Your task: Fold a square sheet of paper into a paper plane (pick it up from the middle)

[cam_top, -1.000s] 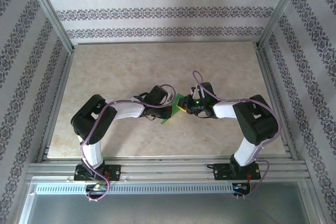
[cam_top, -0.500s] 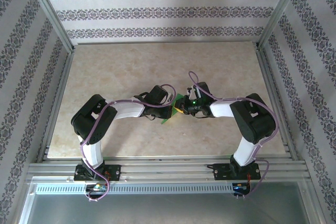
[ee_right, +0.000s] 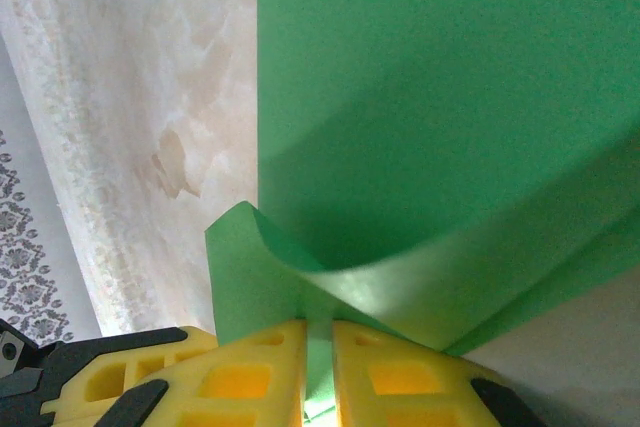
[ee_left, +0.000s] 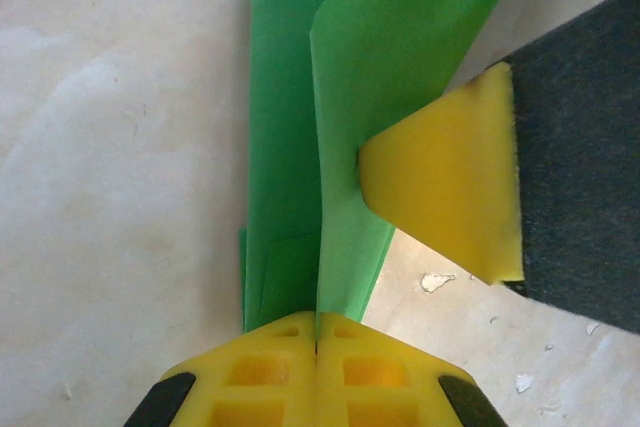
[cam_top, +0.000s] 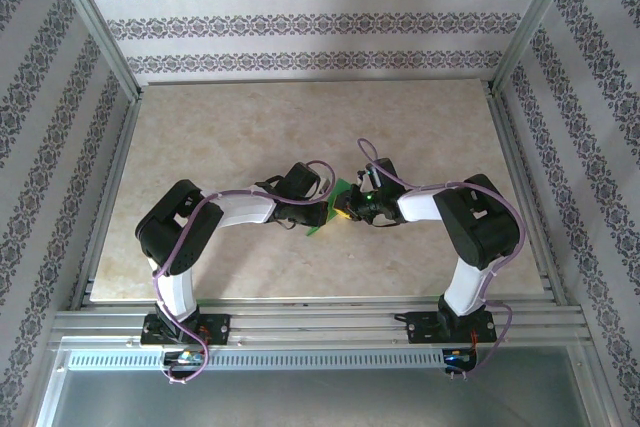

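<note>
Fingers [ee_left: 262, 387] of the left gripper [ee_left: 316, 332] clamp one end of the folded green paper [ee_left: 290, 127]. The right gripper [ee_right: 320, 342] presses on its curled flap opposite, at the middle of the marble table [cam_top: 240, 127].

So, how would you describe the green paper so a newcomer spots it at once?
On the beige marbled table, look at the middle. There the left gripper pinches and the right gripper presses on the green paper, folded and curling. Nothing else is bright green; the fingers are yellow.
</note>
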Motion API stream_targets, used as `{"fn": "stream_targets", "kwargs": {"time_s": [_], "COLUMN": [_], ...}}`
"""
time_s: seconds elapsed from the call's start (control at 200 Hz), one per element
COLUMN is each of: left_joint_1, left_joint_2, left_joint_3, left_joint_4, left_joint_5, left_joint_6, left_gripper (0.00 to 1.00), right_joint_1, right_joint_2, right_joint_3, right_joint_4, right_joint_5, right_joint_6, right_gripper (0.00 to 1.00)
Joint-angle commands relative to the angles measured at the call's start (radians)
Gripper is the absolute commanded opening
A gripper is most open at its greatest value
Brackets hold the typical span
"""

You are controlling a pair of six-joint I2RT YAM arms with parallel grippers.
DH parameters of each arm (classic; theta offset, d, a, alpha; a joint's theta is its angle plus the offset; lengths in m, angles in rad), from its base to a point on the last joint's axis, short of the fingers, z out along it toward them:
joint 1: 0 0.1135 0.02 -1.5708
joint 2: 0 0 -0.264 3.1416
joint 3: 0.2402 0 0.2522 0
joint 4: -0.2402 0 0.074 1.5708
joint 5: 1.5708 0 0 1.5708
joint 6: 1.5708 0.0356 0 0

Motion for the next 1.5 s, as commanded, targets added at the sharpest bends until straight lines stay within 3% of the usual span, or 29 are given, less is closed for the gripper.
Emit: {"fn": "stream_targets", "kwargs": {"time_s": [0.0, 0.24, 0.585, 0.739, 0.854, 1.104, 1.319, 1.414, 1.494], "left_joint_1": [-0.010, -0.006, 0.012, 0.013, 0.013, 0.013, 0.013, 0.013, 0.013], "left_joint_2": [0.024, -0.019, -0.086, -0.085, -0.086, -0.070, -0.150, -0.218, -0.253], "left_joint_3": [0.014, 0.005, -0.060, -0.057, -0.053, -0.062, -0.003, 0.009, 0.001], "left_joint_4": [-0.072, -0.087, -0.024, -0.092, -0.129, -0.153, -0.259, -0.275, -0.218], "left_joint_5": [-0.006, 0.014, 0.098, 0.044, 0.017, 0.010, -0.085, -0.141, -0.112], "left_joint_6": [0.025, -0.040, -0.211, -0.190, -0.176, -0.176, -0.128, -0.119, -0.129], "left_gripper": [0.00, 0.14, 0.22, 0.22, 0.16, 0.11, 0.32, 0.36, 0.34], "right_joint_1": [-0.009, -0.019, -0.024, -0.024, -0.023, -0.018, -0.017, -0.017, -0.017], "right_joint_2": [0.008, 0.020, 0.032, 0.041, 0.041, 0.044, 0.051, 0.051, 0.051], "right_joint_3": [-0.010, 0.004, 0.026, 0.032, 0.034, 0.048, 0.060, 0.062, 0.064], "right_joint_4": [-0.035, -0.090, -0.136, -0.151, -0.156, -0.170, -0.186, -0.197, -0.203], "right_joint_5": [0.036, 0.046, 0.047, 0.046, 0.046, 0.050, 0.045, 0.049, 0.048], "right_joint_6": [0.008, -0.025, -0.070, -0.078, -0.081, -0.083, -0.091, -0.094, -0.097], "right_gripper": [0.18, 0.18, 0.17, 0.17, 0.17, 0.17, 0.17, 0.17, 0.17]}}
